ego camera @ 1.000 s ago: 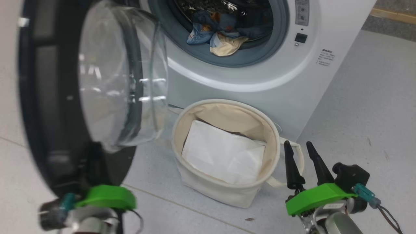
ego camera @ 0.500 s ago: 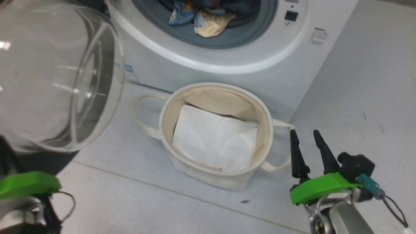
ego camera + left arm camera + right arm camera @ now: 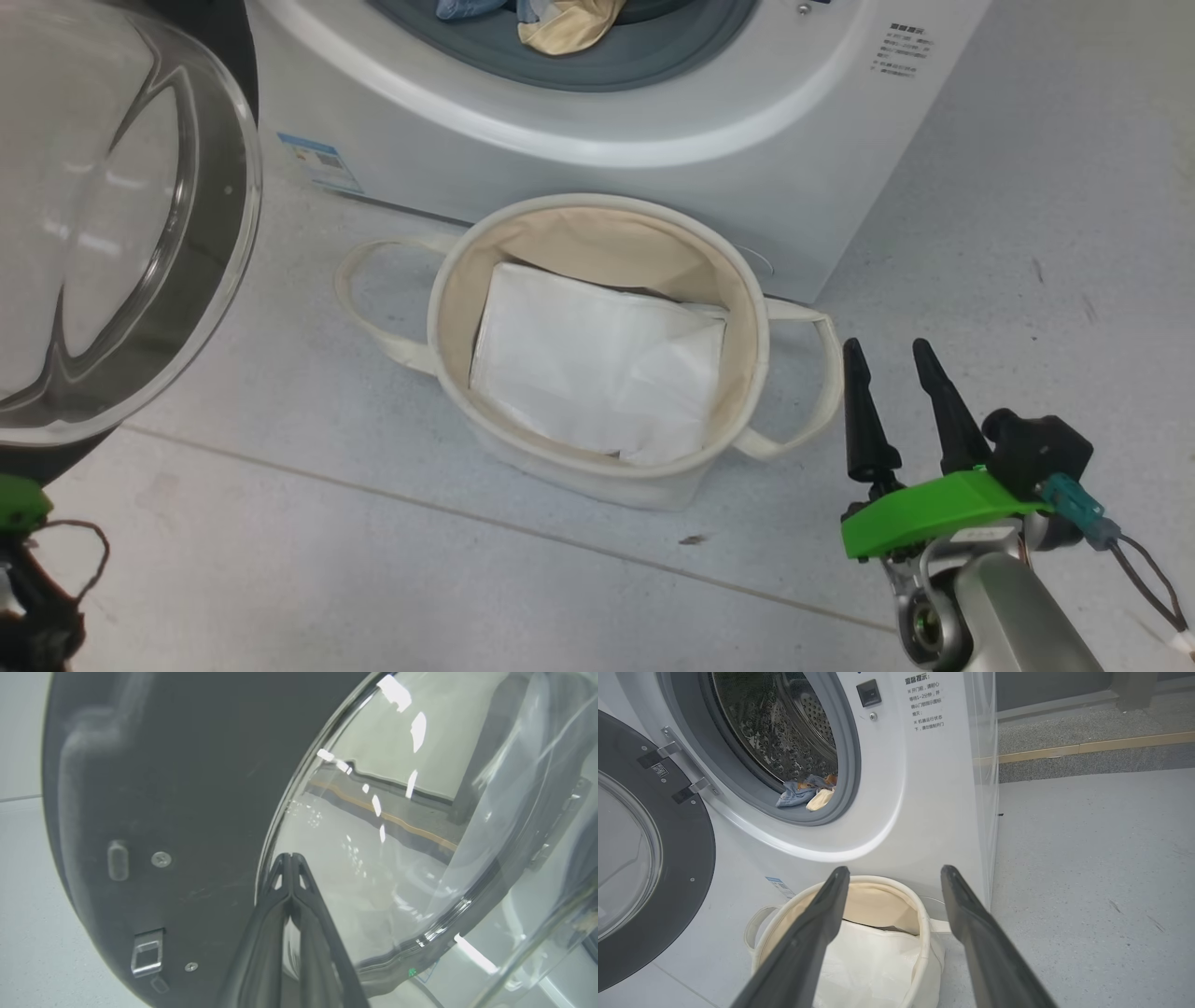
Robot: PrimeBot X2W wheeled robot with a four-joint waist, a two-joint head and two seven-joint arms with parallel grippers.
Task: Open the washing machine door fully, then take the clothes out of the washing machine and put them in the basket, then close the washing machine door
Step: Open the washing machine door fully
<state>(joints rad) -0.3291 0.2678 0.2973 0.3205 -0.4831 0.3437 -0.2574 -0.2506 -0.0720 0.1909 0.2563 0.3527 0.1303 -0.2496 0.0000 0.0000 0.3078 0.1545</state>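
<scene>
While the door [image 3: 686, 858] stands wide open, your left hand [image 3: 292, 858] has its fingers pressed together close to the glass. Your right hand [image 3: 887, 347], fingers apart, hovers beside the basket [image 3: 446, 280]. The clothes [image 3: 803, 795] lie in the mouth of the washer [image 3: 653, 187].

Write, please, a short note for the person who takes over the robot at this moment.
Left claw: shut, holding nothing, tips at the inner side of the door, by its glass; contact unclear.
Right claw: open, empty, beside the basket.
Done: door looks wide open.
Clothes lie in the drum mouth of the washer; basket holds a white sheet.
Left to do: move clothes into basket, close door.
</scene>
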